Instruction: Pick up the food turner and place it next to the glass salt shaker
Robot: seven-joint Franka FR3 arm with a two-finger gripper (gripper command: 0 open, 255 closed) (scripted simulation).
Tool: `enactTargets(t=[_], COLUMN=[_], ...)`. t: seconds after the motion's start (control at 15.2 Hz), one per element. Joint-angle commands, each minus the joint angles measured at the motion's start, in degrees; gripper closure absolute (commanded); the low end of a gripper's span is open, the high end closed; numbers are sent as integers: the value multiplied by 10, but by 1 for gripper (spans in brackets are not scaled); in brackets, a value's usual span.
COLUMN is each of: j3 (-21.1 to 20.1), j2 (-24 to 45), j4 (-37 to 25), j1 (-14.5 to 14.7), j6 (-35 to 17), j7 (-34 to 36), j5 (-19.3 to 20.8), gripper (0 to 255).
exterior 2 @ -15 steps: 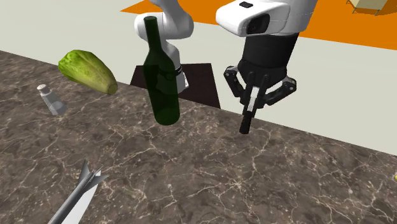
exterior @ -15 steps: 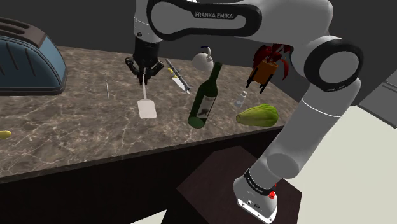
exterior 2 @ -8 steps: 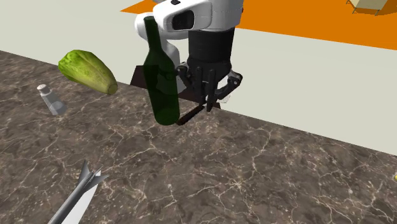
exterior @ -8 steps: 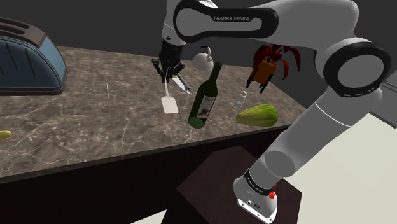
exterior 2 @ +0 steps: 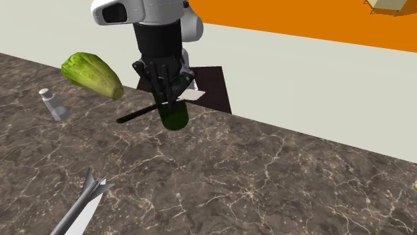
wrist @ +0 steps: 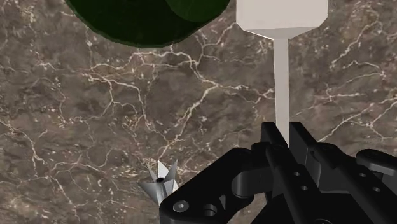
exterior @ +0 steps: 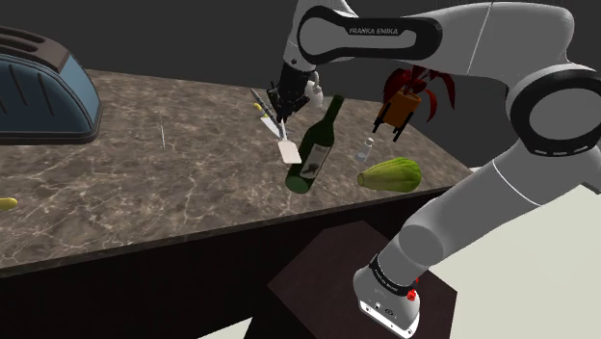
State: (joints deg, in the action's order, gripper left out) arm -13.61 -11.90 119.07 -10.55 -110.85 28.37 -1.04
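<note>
Worktop point(exterior: 144, 183) marbled brown. Green bottle point(exterior: 313, 154) close beside turner point(wrist: 280, 76), blade perhaps touching it. Turner airborne, handle clamped in closed jaws. Carry step in hand; next: swing past bottle, lower beside salt shaker point(exterior 2: 53, 105).

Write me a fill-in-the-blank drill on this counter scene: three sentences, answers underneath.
1. The tool is ___ on the food turner.
2. Its pale blade hangs close beside the dark green ___.
3. The small clear ___ stands beside the lettuce.

Missing words: shut; bottle; salt shaker.
</note>
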Motion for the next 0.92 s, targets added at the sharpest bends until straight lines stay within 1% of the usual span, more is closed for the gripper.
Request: enactTargets(t=[0.0, 0.46, 0.86], j3=[18, 83, 139], j2=[-14, -42, -43], j4=[17, 49, 51], j1=[-10, -48, -82], j6=[-4, -7, -9], j7=[-30, -130, -215], j5=[-1, 5, 16], gripper=[255, 255, 255])
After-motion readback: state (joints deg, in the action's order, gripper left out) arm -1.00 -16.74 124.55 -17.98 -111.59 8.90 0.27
